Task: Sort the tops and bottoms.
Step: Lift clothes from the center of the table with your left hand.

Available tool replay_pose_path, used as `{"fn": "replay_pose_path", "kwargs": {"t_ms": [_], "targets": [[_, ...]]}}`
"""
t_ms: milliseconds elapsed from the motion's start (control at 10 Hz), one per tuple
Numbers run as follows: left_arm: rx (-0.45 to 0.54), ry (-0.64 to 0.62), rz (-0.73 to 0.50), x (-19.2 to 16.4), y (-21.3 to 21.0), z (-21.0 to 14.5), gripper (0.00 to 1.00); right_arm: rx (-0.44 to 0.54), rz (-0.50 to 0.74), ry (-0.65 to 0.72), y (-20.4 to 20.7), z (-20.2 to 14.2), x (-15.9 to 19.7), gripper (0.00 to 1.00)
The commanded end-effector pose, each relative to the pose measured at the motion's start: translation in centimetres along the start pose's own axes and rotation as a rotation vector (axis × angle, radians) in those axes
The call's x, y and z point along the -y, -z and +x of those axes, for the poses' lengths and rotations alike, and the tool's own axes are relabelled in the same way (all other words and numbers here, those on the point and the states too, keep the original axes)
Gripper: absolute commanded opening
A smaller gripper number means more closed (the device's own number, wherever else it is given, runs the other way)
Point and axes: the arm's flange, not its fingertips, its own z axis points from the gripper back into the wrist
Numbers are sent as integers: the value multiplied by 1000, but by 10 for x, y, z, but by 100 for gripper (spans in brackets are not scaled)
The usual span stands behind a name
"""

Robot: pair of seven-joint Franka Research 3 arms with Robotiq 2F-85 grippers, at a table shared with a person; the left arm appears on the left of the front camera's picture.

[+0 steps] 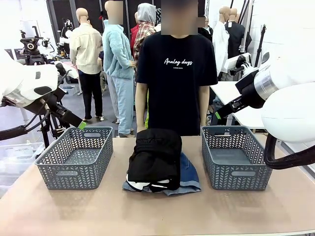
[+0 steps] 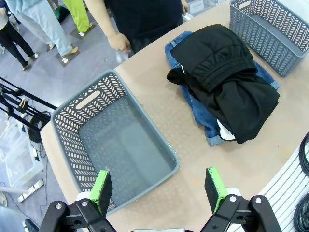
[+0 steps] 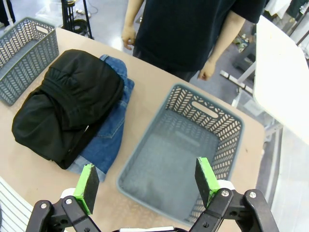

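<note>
The left claw [image 2: 158,187] and the right claw [image 3: 147,176] both stand spread wide and empty. Each hangs above a grey plastic basket with lattice walls, the left basket [image 1: 74,173] and the right basket [image 1: 237,174], and touches neither. The tops [image 1: 155,155], soft rumpled black fabric, lie heaped on the bottoms [image 1: 191,176], flat blue denim with pale hems, midway between the baskets on the tan surface [image 1: 157,214]. From the front the denim peeks out as a low fringe, while the wrist views show it spreading broad beneath the black heap.
</note>
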Motion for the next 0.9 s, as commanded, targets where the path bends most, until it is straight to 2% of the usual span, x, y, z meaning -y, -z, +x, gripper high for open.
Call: {"fn": "replay_pose_path", "kwargs": {"t_ms": [0, 800], "targets": [[4, -1, 0, 0, -2, 0, 100, 5, -1, -7, 1, 0, -1, 100], [4, -1, 0, 0, -2, 0, 100, 5, -1, -7, 1, 0, -1, 100]]}}
